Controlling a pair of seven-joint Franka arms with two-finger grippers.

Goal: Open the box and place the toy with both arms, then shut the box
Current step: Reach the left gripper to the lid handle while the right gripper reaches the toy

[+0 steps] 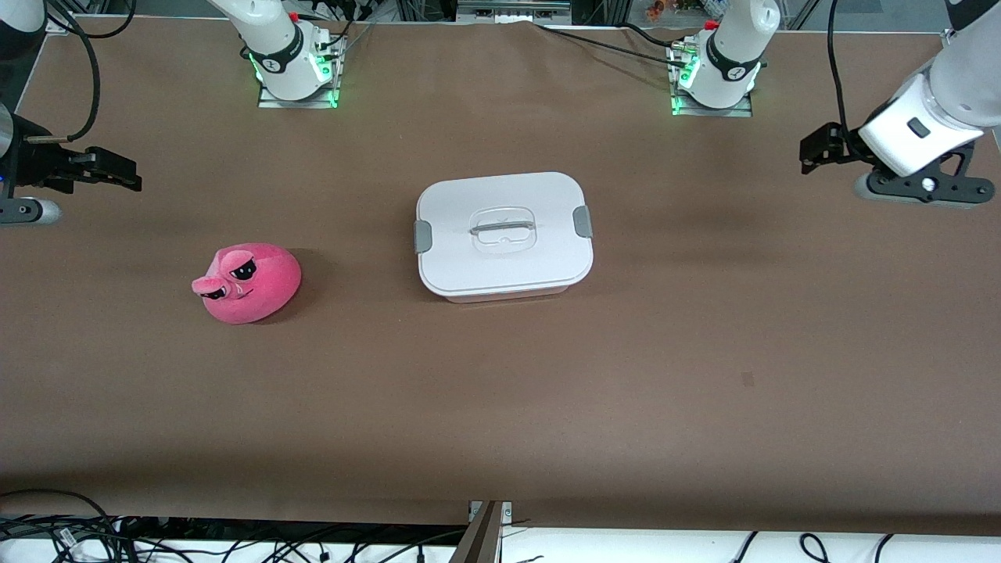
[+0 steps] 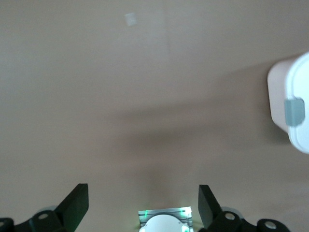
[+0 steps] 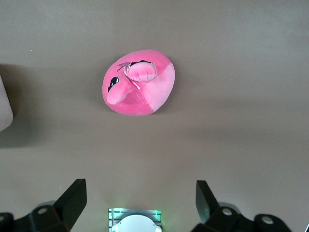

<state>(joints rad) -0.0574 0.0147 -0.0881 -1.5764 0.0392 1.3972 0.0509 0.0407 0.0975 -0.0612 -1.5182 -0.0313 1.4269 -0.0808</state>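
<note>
**Box still shut, toy still out: nothing of the task is done yet**

The box [image 1: 504, 237] sits closed near the middle of the table [image 1: 547, 407], its white lid [image 1: 500, 231] seated flat with the grey side clips [image 1: 582, 222] down at both ends and the recessed handle [image 1: 503, 228] untouched.

Going from the front camera outward, the toy [image 1: 247, 282] comes first: it lies on the bare tabletop toward the right arm's end, a little nearer the camera than the box and well apart from it. The box follows, then the two grippers, both raised above the table's ends.

The right gripper [image 1: 117, 173] hangs over the table edge at its own end, fingers spread wide and empty; its wrist view looks down on the toy. The left gripper [image 1: 813, 150] hovers over its end of the table, likewise spread and holding nothing, with one corner of the box in its wrist view.

As I judge it, every step remains: unclipping and lifting the lid, placing the toy inside, closing the box.
</note>
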